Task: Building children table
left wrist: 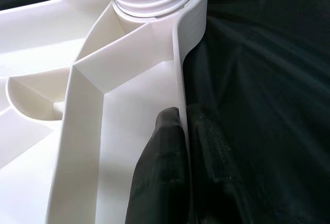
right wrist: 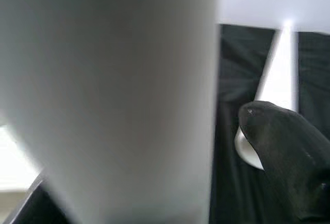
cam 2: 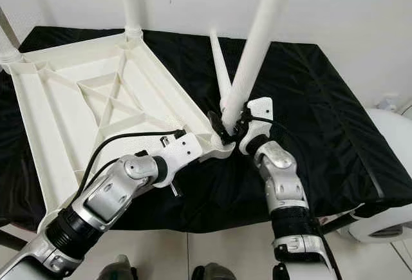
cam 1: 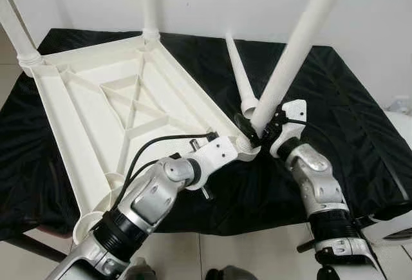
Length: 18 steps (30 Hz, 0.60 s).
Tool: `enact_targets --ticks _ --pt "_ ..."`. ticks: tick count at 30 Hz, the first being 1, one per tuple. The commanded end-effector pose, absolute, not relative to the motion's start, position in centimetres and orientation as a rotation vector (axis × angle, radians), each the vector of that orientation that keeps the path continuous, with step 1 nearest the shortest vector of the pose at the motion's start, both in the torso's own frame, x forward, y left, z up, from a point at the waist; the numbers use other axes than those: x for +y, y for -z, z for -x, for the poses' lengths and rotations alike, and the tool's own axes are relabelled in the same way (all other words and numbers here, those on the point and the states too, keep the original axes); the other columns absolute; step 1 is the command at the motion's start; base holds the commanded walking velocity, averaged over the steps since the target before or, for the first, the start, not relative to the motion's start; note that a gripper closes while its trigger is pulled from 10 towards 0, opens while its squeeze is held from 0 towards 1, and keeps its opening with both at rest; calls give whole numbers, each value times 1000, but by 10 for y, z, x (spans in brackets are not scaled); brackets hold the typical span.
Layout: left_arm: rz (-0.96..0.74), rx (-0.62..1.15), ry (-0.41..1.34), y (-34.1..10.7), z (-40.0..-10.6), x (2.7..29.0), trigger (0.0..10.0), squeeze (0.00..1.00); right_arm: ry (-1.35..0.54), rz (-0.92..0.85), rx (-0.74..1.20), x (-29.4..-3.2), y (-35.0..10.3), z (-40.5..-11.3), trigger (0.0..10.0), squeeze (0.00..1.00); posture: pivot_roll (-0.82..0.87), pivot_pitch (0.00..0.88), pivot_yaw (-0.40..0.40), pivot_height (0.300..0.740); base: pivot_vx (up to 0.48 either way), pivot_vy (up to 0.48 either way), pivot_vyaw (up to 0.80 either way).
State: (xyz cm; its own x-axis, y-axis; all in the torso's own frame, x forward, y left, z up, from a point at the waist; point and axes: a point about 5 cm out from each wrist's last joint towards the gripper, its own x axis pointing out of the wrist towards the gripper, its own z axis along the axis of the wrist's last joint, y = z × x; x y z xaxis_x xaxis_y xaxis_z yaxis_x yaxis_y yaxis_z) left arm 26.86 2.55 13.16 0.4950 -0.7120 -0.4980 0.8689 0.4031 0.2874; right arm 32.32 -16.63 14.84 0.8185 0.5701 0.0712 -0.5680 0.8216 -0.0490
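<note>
One white tabletop [cam 1: 96,119] lay upside down at the left of the frame. Four white legs were counted: far left [cam 1: 13,26], top centre [cam 1: 150,3], a loose one at centre [cam 1: 239,77], and a long one at upper right [cam 1: 296,55]. One black cloth [cam 1: 347,112] covered the worktop. Two hands were counted: left hand [cam 1: 239,148] and right hand [cam 1: 252,132].

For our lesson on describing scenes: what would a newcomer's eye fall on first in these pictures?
First, the white plastic tabletop, lying upside down on a black cloth with its ribbed underside showing. Next, the long white table leg that the right pincer holds by its lower end, tilted over the tabletop's near corner socket. The left pincer is clamped on the tabletop's rim beside that corner, and a spare leg lies on the cloth behind.
</note>
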Motion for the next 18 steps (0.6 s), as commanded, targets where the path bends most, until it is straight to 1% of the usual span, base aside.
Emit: enact_targets --ticks 1,5,11,12,13,15,18 --pt "-567 232 1096 -145 -264 13 10000 0 -667 15 -78 -171 -147 -322 10000 0 36 0 -93 740 0 0 0" --pt "-567 232 1097 -145 -264 13 10000 0 -728 7 -47 -176 -144 -323 10000 0 35 0 -90 740 0 0 0" --pt "-569 232 1098 -145 -264 12 10000 0 -831 56 40 -185 -130 -326 10000 0 36 0 -90 740 0 0 0" --pt "-569 232 1097 -145 -264 13 10000 0 -845 64 50 -186 -129 -326 9255 0 45 0 -89 740 0 0 0" --pt "-569 232 1097 -145 -264 13 10000 0 -845 64 50 -186 -129 -326 9255 0 45 0 -89 740 0 0 0" --pt "-569 234 1093 -146 -264 14 10000 0 -865 71 56 -189 -130 -328 0 0 48 0 -87 740 0 0 0" --pt "-568 235 1092 -146 -264 14 10000 0 -879 74 55 -191 -131 -330 0 0 49 0 -86 740 0 0 0"
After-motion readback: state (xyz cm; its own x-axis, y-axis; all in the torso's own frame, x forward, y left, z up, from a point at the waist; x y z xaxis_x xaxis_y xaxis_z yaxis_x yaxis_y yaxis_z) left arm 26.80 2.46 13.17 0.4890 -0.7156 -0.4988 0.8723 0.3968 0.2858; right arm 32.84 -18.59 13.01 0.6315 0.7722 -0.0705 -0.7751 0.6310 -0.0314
